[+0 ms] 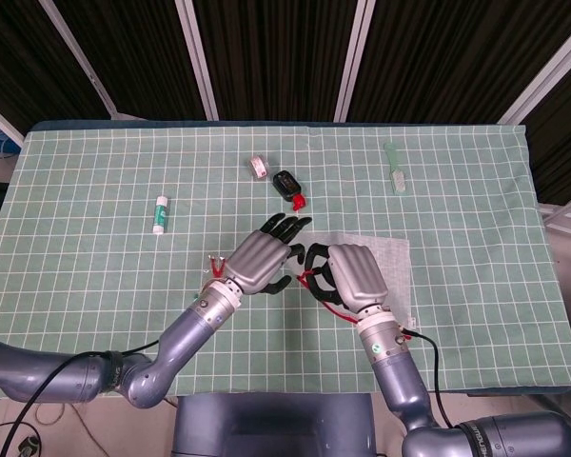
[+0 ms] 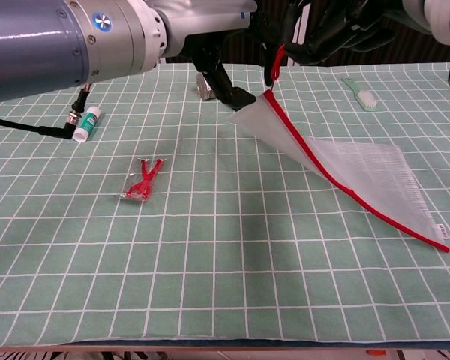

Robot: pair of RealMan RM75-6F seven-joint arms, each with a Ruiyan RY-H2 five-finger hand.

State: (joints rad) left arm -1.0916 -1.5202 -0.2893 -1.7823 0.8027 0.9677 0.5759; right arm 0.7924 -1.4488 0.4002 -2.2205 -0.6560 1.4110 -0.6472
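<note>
My right hand (image 1: 347, 276) grips the mesh pouch (image 2: 345, 169) by its red corner, lifted at centre frame; my left hand (image 1: 262, 259), fingers spread and empty, hovers just beside that corner.

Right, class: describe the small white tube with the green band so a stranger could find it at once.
Start at the green checked tablecloth and look to its left part, well away from both hands. The tube lies flat there alone, white with a green band. The nearest other thing, a small red packet, is flatter and red.
</note>
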